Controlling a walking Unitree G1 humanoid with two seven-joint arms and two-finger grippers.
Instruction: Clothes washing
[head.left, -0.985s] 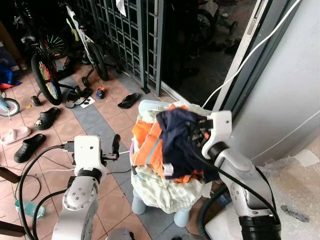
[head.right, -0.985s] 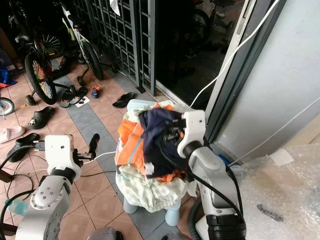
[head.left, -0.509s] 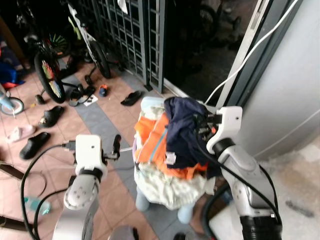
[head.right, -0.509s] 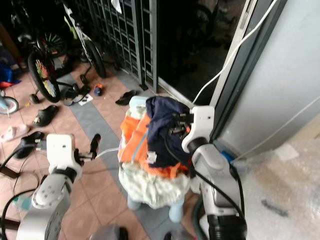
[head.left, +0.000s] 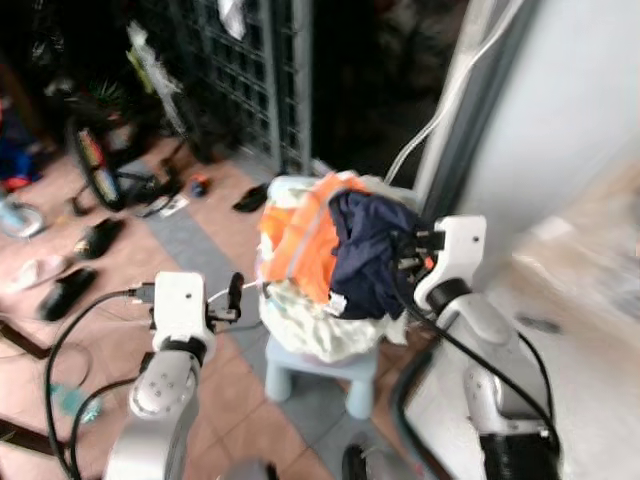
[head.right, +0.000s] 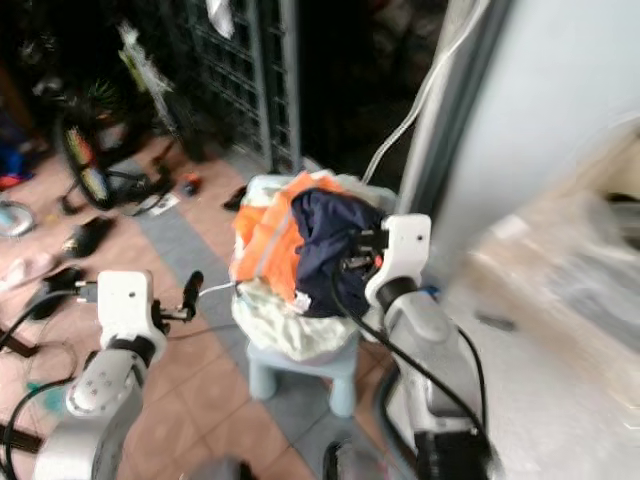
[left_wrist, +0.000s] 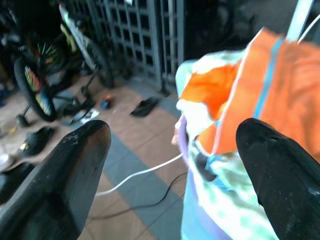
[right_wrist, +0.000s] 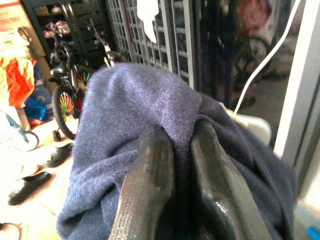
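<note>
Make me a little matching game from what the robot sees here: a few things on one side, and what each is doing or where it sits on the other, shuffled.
Things:
1. right gripper
2. left gripper
3. orange garment
4. light blue stool

States or places:
A. fingers spread apart, holding nothing
B. standing under the heap of laundry
C. pinched shut on the navy garment
D. lying on the pile beside the navy cloth

Pairs: 1-C, 2-A, 3-D, 4-B

Soft matt navy cloth (right_wrist: 140, 105), glossy black fingers (right_wrist: 150, 185), metal grille (left_wrist: 150, 35)
</note>
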